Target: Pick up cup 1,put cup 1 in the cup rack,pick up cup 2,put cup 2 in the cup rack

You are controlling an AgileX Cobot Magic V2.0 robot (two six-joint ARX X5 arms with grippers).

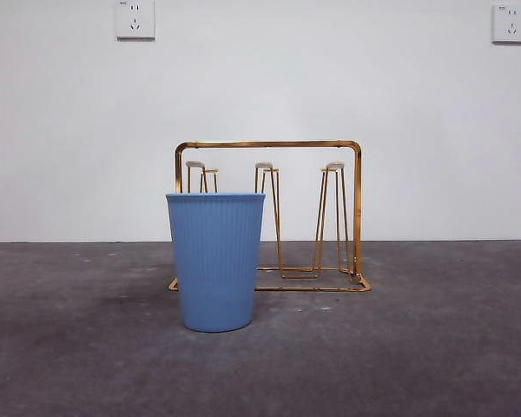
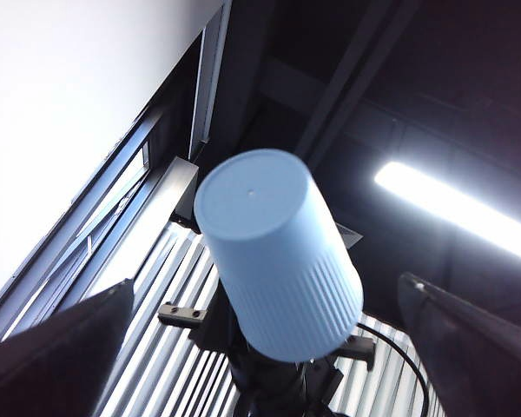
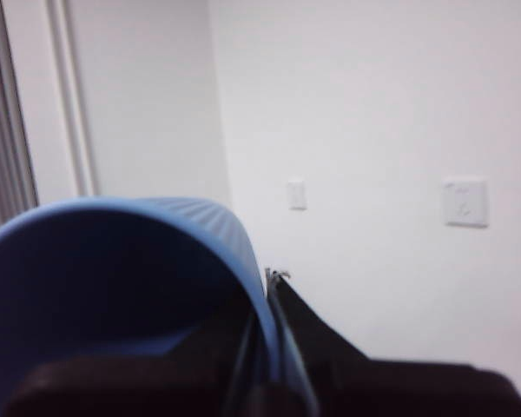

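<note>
White wall is seen behind a dark grey surface (image 1: 434,347), and two sockets (image 1: 135,19) are mounted high on that wall.

The left tool (image 2: 267,285) is pointed up towards the ceiling. Its jaws are spread wide, nothing is held between them, and nothing is touched by them. A lit strip lamp (image 2: 451,208) is seen overhead.

The right tool (image 3: 269,356) is clamped on the rim of the lifted cup (image 3: 113,287), with one jaw set inside the wall and the other outside it. In the left wrist view the same lifted cup (image 2: 278,252) is shown bottom-up, gripped at its rim by the right tool's dark body, and kept apart from both left jaws. Neither tool is caught by the front view.

The lifted cup is pale blue, with a plain upper band, fine vertical ribs nearer the rim and a flat base.

A second blue cup (image 1: 215,261), ribbed likewise, is stood upright on the surface, just in front of the left end of the cup rack (image 1: 357,208). The two do not touch. The cup rack is made of thin gold wire, with a rounded rectangular frame and upright hairpin pegs (image 1: 333,217), and nothing is hung on it.
</note>
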